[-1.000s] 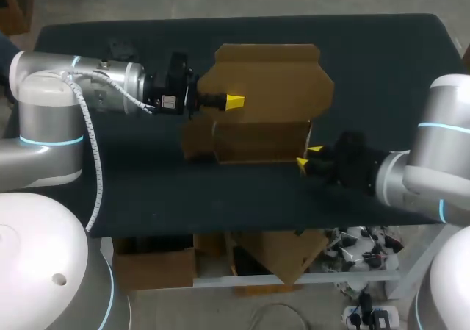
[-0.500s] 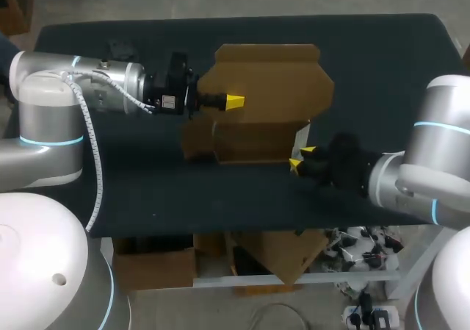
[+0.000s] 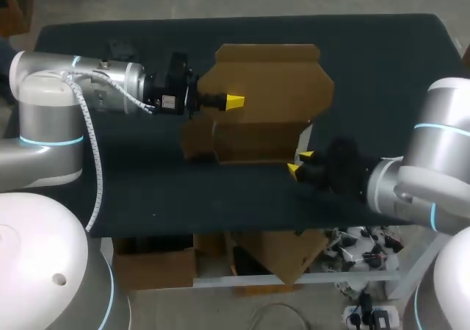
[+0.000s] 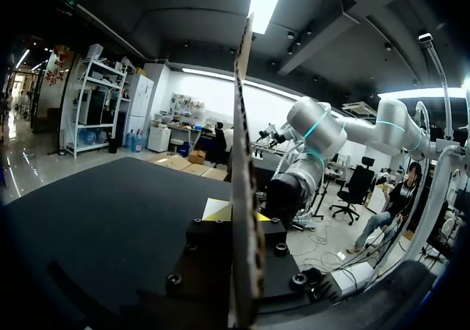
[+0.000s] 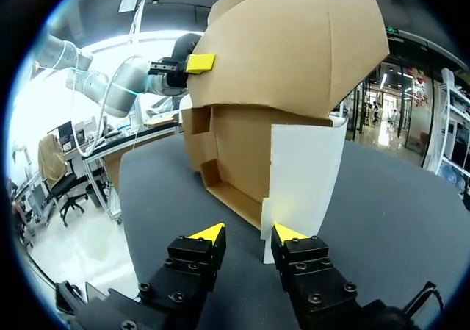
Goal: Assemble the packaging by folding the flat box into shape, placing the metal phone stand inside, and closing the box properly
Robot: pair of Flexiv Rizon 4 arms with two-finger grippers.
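Folding step: your left tool (image 3: 230, 102) clamps the box (image 3: 272, 80), right tool (image 5: 248, 234) gapes; next, push the flap (image 5: 302, 183) ahead inward.

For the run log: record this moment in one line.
stage: folding box | left pincer: shut on its upright panel | right pincer: open, at white side flap

There is one cardboard box (image 3: 268, 80), half folded, with one white flap (image 5: 305, 172) just ahead of the right gripper (image 3: 300, 162). There are two arms, one left arm (image 3: 88, 87) and one right arm (image 3: 411, 179), and two grippers. From above, three yellow tips (image 3: 233, 101) show: one on the left gripper (image 3: 229, 101) and two on the right gripper. There is one dark table (image 3: 382, 65).
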